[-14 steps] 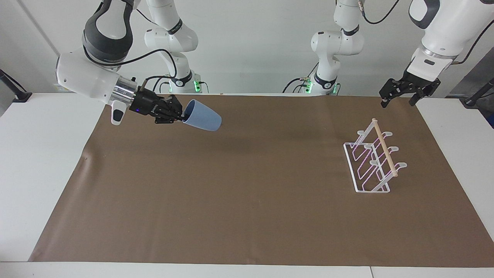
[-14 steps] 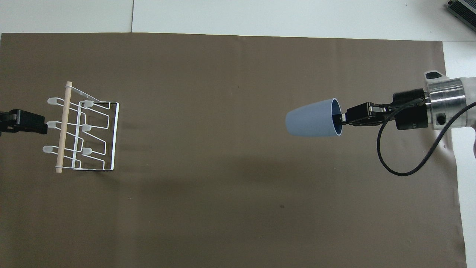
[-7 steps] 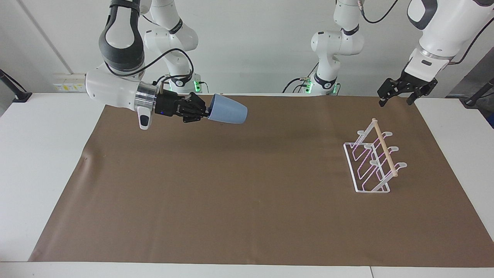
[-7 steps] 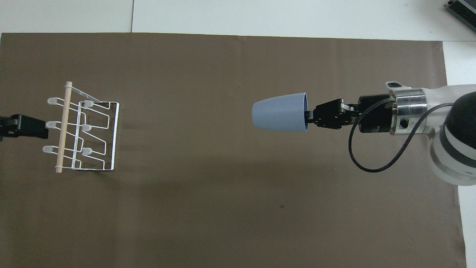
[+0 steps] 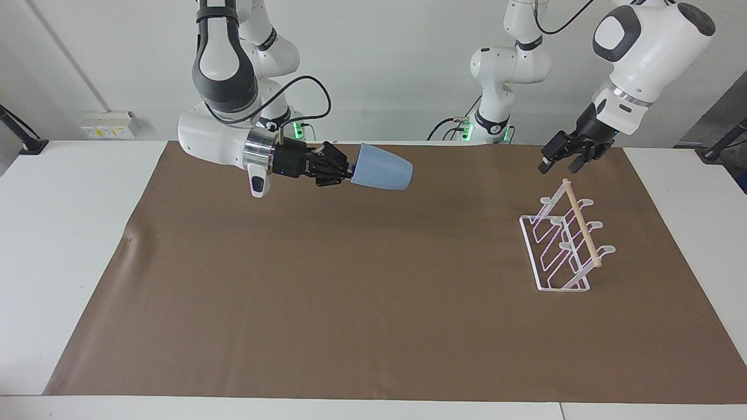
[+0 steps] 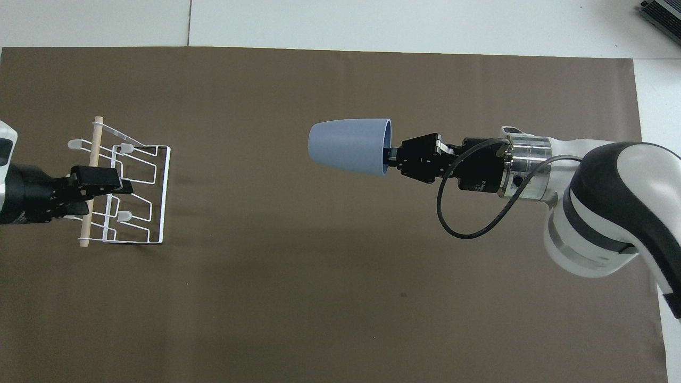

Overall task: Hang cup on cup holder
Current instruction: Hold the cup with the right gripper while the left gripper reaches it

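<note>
Blue cup [image 5: 382, 167] in carry, raised over the brown mat [image 5: 350, 303], well apart from the rack [image 5: 563, 245].

Left to right in the facing view: my right gripper [image 5: 349, 171] is clamped on the cup's rim, one finger inside the mouth. The cup lies on its side in the air, its narrower closed base pointing toward the rack. It is matte, plain and tapered. The rack stands toward the left arm's end: thin white wire, slanted looped prongs with rounded tips, a pale wooden rod along the top; no cup hangs on it. My left gripper [image 5: 559, 163] hangs above the rack's end nearer the robots, fingers spread, holding nothing. Step, in my judgement: transport. The next move calls for passing the cup to my left gripper.
</note>
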Robot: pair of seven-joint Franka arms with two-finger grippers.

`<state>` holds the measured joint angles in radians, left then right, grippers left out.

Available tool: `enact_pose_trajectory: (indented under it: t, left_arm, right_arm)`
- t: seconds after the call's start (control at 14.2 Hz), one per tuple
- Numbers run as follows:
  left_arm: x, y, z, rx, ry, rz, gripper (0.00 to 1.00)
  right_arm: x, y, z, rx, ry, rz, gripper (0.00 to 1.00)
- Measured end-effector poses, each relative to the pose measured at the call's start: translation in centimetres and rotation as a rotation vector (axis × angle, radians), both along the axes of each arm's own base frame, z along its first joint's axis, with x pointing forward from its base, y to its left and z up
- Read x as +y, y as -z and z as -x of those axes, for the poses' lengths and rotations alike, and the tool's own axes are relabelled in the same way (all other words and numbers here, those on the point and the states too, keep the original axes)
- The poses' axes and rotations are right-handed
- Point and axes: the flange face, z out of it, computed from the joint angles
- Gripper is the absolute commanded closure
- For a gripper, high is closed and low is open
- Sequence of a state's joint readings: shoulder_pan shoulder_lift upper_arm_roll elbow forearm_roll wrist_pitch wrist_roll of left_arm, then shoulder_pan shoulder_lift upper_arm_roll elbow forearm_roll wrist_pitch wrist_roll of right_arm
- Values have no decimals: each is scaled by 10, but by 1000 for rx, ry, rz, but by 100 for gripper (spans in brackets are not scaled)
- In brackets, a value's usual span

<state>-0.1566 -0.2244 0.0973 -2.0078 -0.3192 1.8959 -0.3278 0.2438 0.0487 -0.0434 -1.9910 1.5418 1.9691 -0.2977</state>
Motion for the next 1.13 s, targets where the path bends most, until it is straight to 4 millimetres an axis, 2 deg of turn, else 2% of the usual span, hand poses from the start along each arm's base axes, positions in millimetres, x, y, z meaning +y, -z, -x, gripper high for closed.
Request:
enact_pose_trajectory:
  t: [0.14, 0.28, 0.56, 0.78, 0.92, 1.13]
  left_arm:
    - [-22, -5, 2, 18, -163, 86, 0]
    - [-53, -8, 1, 27, -317, 156, 0]
    - [-124, -4, 10, 47, -565, 271, 0]
    - [-177, -13, 23, 69, -758, 372, 0]
    - [-199, -18, 30, 79, -854, 433, 0]
    - [-216, -26, 33, 75, -957, 525, 0]
  right_arm:
    - [10, -1, 2, 6, 1, -20, 100]
    - [18, -1, 4, 9, 11, -60, 100]
    - [31, 9, 9, 7, 21, -80, 100]
    - [40, 16, 15, 20, 21, -64, 100]
    - [43, 20, 17, 26, 24, -56, 100]
    - [45, 23, 18, 29, 30, -46, 100]
